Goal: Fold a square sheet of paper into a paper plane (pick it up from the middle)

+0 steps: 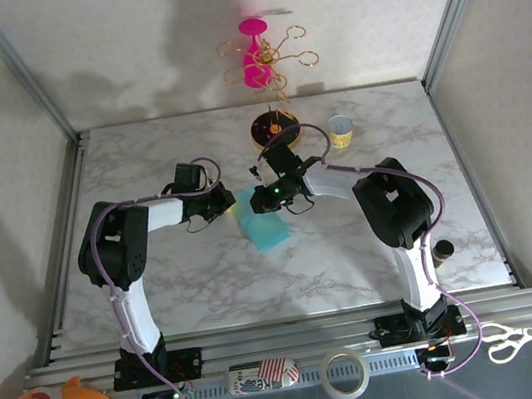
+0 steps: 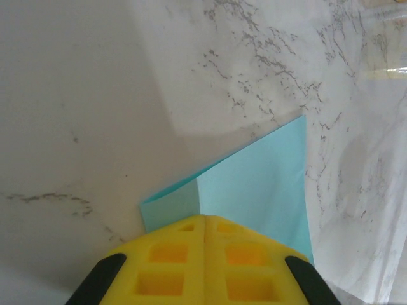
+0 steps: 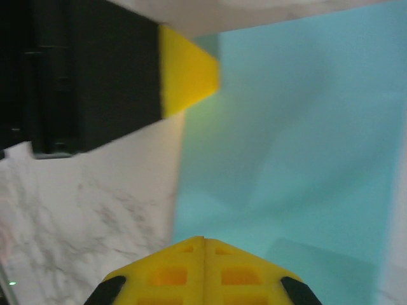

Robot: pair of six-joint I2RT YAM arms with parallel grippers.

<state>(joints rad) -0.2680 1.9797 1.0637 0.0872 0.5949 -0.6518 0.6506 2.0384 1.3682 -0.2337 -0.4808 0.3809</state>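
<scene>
The top camera hangs high behind the arm bases, looking down toward 12 o'clock across the whole table (image 1: 209, 289). Each wrist camera sits close above it, behind the left tool (image 2: 205, 219) facing 3 o'clock and the right tool (image 3: 203, 240) facing 9 o'clock. All three views share the teal paper (image 1: 268, 227).

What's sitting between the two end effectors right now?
The teal sheet of paper: one edge of it spans the gap from the left end effector to the right end effector, shown in the top view.
</scene>
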